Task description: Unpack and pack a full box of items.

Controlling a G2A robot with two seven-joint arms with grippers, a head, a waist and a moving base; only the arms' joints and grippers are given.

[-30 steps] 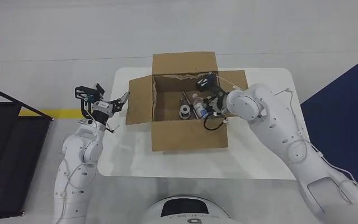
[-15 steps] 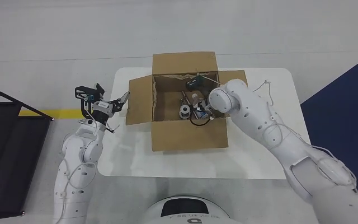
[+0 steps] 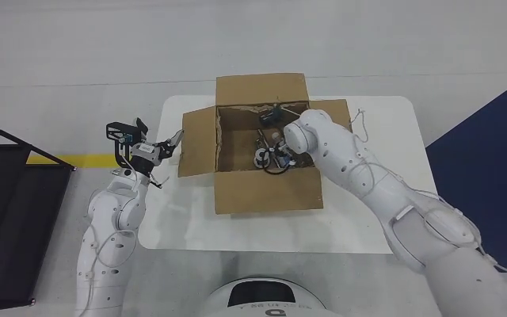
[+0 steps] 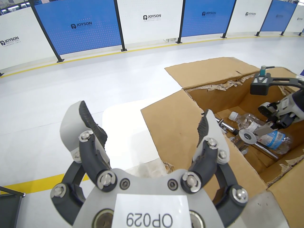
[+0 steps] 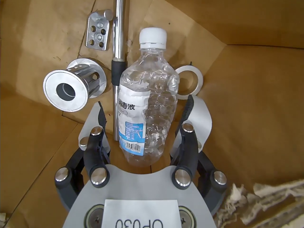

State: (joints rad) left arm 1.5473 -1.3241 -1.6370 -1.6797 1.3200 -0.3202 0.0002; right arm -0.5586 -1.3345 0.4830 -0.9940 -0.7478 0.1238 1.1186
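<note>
The open cardboard box (image 3: 269,194) stands in the middle of the white table (image 3: 356,230). On its floor lies a clear plastic bottle (image 5: 147,100) with a white cap and a blue-and-white label. My right gripper (image 5: 144,112) is down inside the box, open, one finger on each side of the bottle's lower half with small gaps to it. From the left wrist view, the same bottle (image 4: 261,129) lies under the right gripper (image 4: 270,124). My left gripper (image 3: 171,144) hangs open and empty just outside the box's left flap (image 4: 173,124).
Beside the bottle on the box floor lie a flanged metal cylinder (image 5: 71,86), a long metal rod (image 5: 118,24), a small drilled bracket (image 5: 98,33) and a metal ring (image 5: 190,79). The box walls stand close around the right gripper. A dark rack (image 3: 24,206) stands left of the table.
My right arm has swung left and deeper into the box, bringing its gripper over the bottle. The left arm has stayed where it was.
</note>
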